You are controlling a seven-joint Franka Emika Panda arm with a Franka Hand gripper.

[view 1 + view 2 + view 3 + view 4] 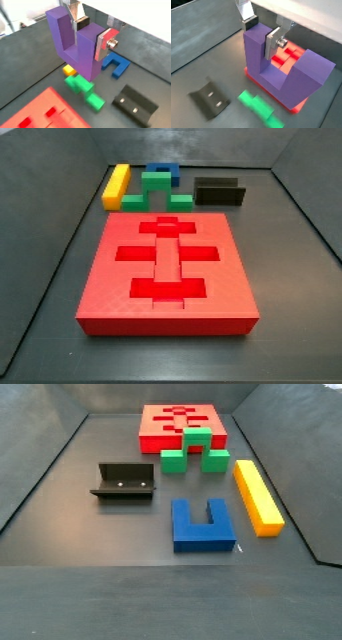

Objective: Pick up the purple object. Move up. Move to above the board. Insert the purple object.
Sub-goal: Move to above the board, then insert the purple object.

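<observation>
Gripper [90,36] is up off the dark counter [40,60], silver plate fingers [105,44] clamped on one prong of the matte purple U-shaped block [73,47], prongs pointing up in both wrist views. Below sit the flat red board with recessed cutouts [288,56], green block [83,89], blue U-block [115,64], yellow bar [116,185] and dark L-shaped fixture [135,104]. No writing legible.

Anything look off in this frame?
Nothing stands out. The gripper holds the purple object by one prong, clear of the floor, in both wrist views. The board, green block, yellow bar, blue block and fixture sit undisturbed.
</observation>
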